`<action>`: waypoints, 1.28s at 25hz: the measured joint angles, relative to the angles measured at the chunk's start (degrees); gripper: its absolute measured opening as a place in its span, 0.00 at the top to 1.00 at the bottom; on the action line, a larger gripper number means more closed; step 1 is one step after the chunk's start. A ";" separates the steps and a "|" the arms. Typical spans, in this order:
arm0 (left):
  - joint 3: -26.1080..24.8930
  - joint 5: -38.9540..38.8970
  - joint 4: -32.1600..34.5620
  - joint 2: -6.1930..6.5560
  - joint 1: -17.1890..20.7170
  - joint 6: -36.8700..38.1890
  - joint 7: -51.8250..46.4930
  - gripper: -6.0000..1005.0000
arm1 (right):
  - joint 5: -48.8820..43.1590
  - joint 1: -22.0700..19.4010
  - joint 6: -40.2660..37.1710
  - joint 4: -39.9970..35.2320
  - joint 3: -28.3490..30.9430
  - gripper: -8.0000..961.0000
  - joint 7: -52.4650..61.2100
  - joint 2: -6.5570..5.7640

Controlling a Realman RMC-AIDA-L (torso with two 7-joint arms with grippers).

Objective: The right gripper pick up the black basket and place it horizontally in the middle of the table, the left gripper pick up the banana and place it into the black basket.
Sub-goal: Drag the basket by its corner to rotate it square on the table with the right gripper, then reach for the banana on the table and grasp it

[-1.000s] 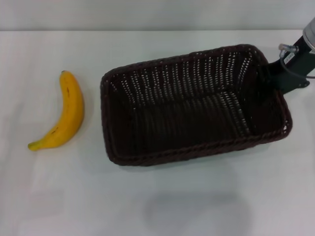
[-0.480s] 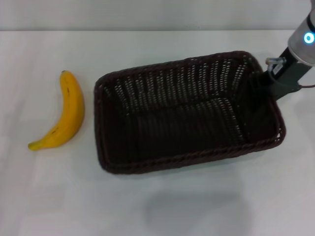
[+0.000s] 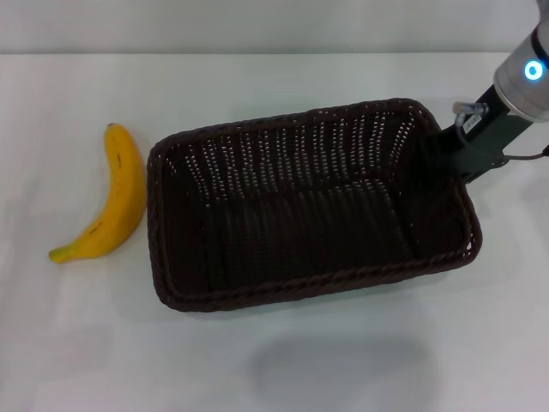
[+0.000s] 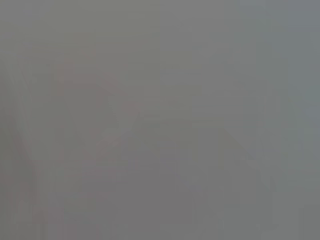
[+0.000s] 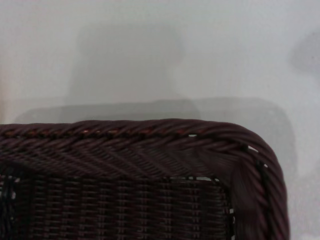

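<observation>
Basket placement in hand: we let go of the black basket (image 3: 309, 202) at its far right corner, right gripper (image 3: 455, 154) fingers opening at the rim.

Banana (image 3: 110, 199) lies beyond the basket's opposite end on the surface (image 3: 274, 360). Next, we finish the release.

The head view looks down over the whole table (image 3: 283, 360). The right wrist view sits close above a basket (image 5: 150, 150) corner, shared by both. The left wrist view shows only grey.
</observation>
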 joint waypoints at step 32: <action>0.51 8.66 7.69 3.34 2.60 8.17 -20.75 0.16 | 28.91 -38.48 -23.93 -35.84 13.19 0.58 -42.12 -0.91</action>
